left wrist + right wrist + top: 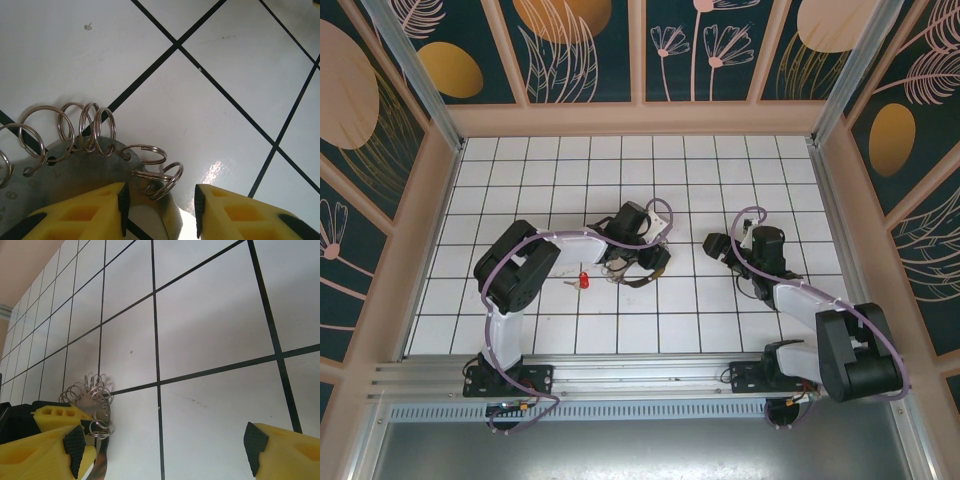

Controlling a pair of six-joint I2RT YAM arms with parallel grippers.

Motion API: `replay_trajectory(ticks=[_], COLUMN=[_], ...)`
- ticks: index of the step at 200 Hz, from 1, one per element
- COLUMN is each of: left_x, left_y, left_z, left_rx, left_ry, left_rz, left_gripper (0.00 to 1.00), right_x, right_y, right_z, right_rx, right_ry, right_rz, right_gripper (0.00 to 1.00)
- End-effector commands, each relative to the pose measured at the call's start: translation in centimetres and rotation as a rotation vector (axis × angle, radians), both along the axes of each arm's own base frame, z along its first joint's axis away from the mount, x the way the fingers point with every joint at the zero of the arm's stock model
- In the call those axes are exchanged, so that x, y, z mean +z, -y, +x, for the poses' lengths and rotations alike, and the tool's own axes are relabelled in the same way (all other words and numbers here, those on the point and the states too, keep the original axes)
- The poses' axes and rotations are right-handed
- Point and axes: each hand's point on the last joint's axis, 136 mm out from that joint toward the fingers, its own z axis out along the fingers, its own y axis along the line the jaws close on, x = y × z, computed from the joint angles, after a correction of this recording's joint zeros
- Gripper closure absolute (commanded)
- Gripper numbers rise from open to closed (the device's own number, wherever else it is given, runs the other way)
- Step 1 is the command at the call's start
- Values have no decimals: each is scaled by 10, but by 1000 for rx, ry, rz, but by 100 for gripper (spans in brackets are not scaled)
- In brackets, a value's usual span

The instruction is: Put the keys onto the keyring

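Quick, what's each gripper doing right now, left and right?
Left gripper: partly open, jaws straddling the edge of the keyring, not clamped on it.
Right gripper: wide open, holding nothing.

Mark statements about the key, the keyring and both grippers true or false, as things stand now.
1. The red key lies on the tiles, apart from the keyring. True.
2. The right gripper holds the red key. False: its jaws stand wide apart with nothing between them.
3. The left gripper has the keyring's edge between its fingers. True.
4. Keys hang from the metal loops in the left wrist view. False: those loops are bare.
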Motion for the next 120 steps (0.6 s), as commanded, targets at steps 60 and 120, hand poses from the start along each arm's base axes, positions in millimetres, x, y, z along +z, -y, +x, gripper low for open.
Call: replay_trajectory(ticks=[60,120], left_x=[-1,-4], left_y=[12,12], left_z=[-1,-2], left_rx=[-37,-40], left_ry=[2,-1], left_rz=[-5,7], left_gripper=[63,71], right_x=[-4,-7], right_y=[-1,0], right_z=[2,2], right_rx=[-1,1], right_ry=[-5,-10], right_rz=[17,17], right_gripper=[15,16])
